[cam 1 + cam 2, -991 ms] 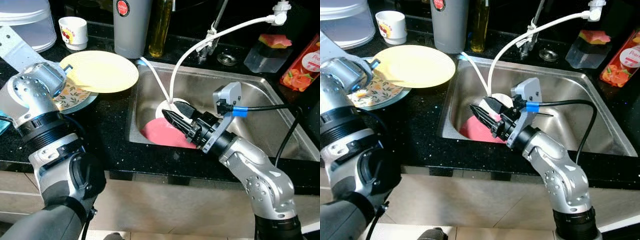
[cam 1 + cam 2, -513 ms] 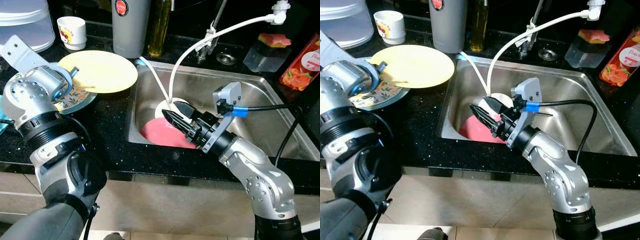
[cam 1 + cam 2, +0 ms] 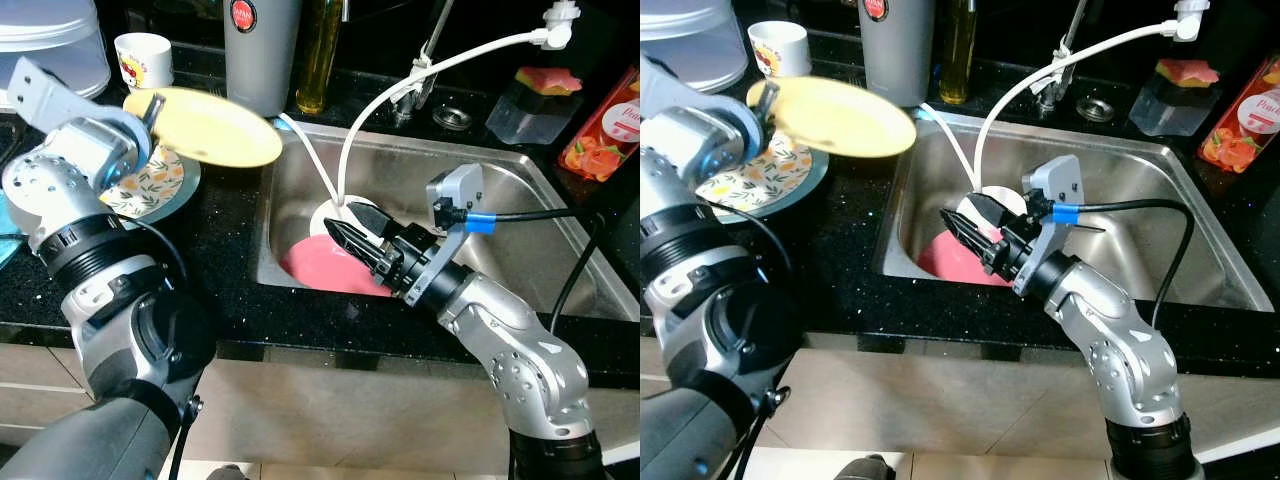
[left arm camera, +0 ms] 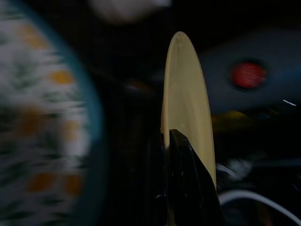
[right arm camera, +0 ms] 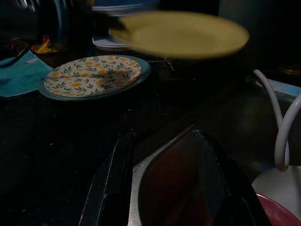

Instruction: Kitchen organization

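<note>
L tool: fingers clamped on rim of yellow plate, one finger each face per L wrist view. Plate is lifted off the table, tilted, motion-blurred, hanging over the sink's L edge and above/just beside the floral plate. L arm bent, wrist raised, forearm reaching fwd toward the grey canister.

R tool: fingers spread apart, holding nothing, tips pointing level above the sink, over the red plate. R arm elbow low at table's front edge, forearm angled up and in toward sink's L half.

Counts:
- plates: 4 (yellow in the air, floral flat on a blue one on table L of sink, red lying in sink).
- white bowl: 1, in sink behind red plate, touching it.
- white hoses: 2, running down into the sink at the bowl.
- cup: 1, L of canister.
- oil bottle: 1, R of canister.
- red pouch: 1, table R of sink.
</note>
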Motion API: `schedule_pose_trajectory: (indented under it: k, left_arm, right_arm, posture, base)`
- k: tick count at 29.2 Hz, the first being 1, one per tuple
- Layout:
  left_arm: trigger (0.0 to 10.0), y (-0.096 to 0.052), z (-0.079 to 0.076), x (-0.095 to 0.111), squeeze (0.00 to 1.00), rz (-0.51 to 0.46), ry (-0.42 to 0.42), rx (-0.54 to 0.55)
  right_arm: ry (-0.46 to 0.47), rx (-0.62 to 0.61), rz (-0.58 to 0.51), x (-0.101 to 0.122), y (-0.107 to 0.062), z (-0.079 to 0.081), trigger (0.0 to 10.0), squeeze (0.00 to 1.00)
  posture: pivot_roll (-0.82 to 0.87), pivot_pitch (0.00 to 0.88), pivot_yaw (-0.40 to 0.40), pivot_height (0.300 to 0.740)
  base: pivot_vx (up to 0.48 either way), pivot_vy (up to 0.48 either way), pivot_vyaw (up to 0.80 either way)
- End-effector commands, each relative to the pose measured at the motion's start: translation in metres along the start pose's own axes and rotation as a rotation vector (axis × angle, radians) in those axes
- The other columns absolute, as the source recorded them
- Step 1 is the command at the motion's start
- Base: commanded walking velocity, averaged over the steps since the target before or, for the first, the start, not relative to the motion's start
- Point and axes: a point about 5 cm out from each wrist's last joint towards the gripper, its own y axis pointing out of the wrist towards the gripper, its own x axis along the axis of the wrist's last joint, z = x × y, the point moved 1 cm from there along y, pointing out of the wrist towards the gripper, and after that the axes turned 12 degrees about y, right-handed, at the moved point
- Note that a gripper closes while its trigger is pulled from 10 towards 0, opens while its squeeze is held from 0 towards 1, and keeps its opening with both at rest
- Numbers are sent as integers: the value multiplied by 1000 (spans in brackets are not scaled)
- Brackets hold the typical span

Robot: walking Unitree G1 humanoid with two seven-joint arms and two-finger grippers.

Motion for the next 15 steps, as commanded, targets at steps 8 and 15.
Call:
schedule_pose_trajectory:
  k: [8, 15]
  left_arm:
    - [10000, -29, -69, -40, 0, 197, 255, -434]
    - [10000, -21, -56, -79, 0, 336, 476, -374]
  right_arm:
    - [-6, 4, 1, 3, 0, 1, 10000, 0]
    - [-6, -32, -13, 3, 0, -6, 10000, 0]
  posture:
    - [300, 66, -92, 740]
    - [301, 61, -94, 740]
  base:
    - [0, 0, 0]
    - [0, 0, 0]
